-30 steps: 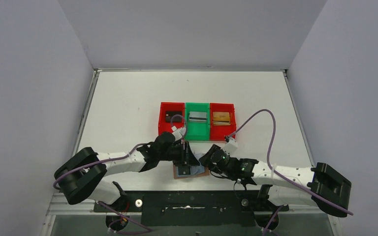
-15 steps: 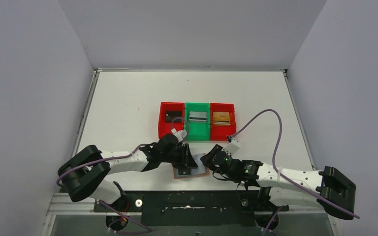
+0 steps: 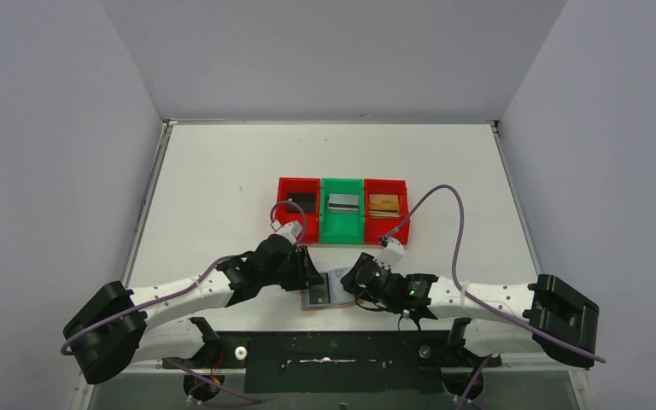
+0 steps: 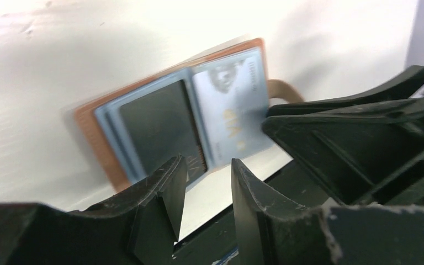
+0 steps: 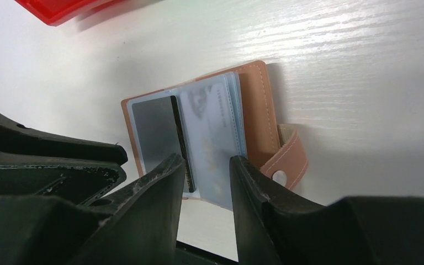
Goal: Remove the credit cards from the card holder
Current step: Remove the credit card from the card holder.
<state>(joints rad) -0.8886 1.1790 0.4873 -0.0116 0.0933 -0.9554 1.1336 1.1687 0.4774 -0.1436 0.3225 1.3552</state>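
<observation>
worktop [image 3: 222, 171] from the overhead camera carried a row of three bins at its middle: a left red bin [image 3: 297, 213] with a black card [image 3: 303, 202], a green bin [image 3: 342, 224] with a silver card [image 3: 342, 202], and a right red bin [image 3: 386, 218] with a gold card [image 3: 384, 204]. nearer than the bins, close to the near edge, lay the card holder [image 3: 329, 295], opened flat. the left claw [image 3: 312, 273] reached in from the left and the right claw [image 3: 348, 280] from the right, their tips close together over the holder.

left wrist camera showed the left claw [image 4: 207, 176] with its fingers set narrowly apart and nothing between them, poised just above the near corner of the card holder [image 4: 96, 124]. the holder's blue-grey sleeves held a dark grey card [image 4: 157, 124] on the left and a pale blue card [image 4: 232, 105] on the right, and a tan snap tab [image 4: 284, 91] stuck out on its right. the right claw [image 4: 353, 143] filled the right side as blurred black shapes.

right wrist camera showed the right claw [image 5: 204, 171] with its fingers a little spread and gripping nothing, over the near edge of the card holder [image 5: 254, 105]. both cards sat in their sleeves, the dark grey card [image 5: 152, 132] and the pale blue card [image 5: 212, 127]. the snap tab [image 5: 287, 160] lay on the worktop at the right. the left claw [image 5: 49, 154] stood just left of the holder.
</observation>
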